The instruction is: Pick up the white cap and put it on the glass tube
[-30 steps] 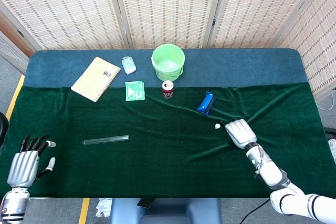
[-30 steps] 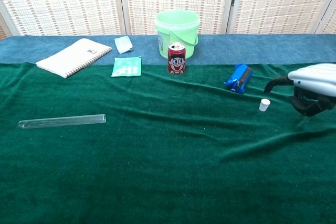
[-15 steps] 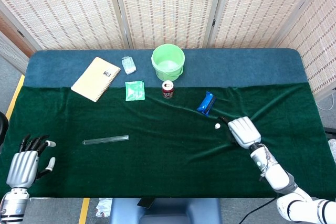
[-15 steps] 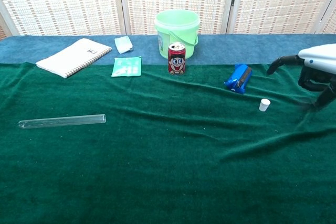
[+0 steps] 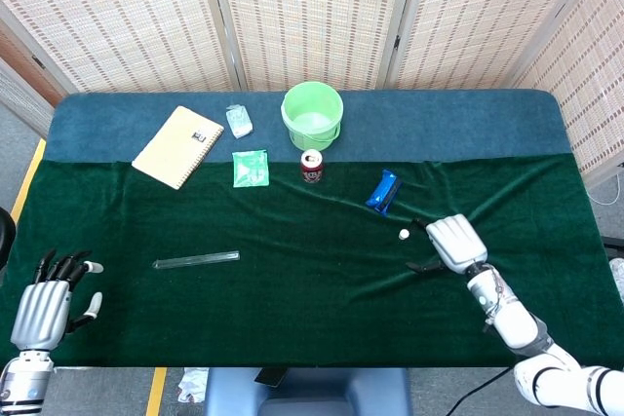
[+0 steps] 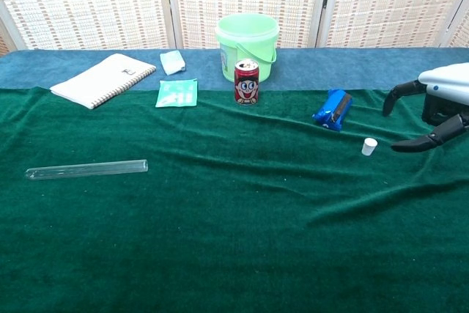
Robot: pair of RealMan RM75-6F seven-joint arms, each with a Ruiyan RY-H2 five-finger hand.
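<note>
Fingers of the right hand (image 6: 434, 111) are spreading wide, holding nothing, just beside the white cap (image 6: 369, 146) sitting upright on the green cloth (image 6: 234, 210). Lowering squarely over it should be helping; the glass tube (image 6: 86, 169) is lying well apart.

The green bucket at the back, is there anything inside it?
The green bucket looks empty from the head view: only its pale bottom shows. The near wall hides a sliver of the floor.
</note>
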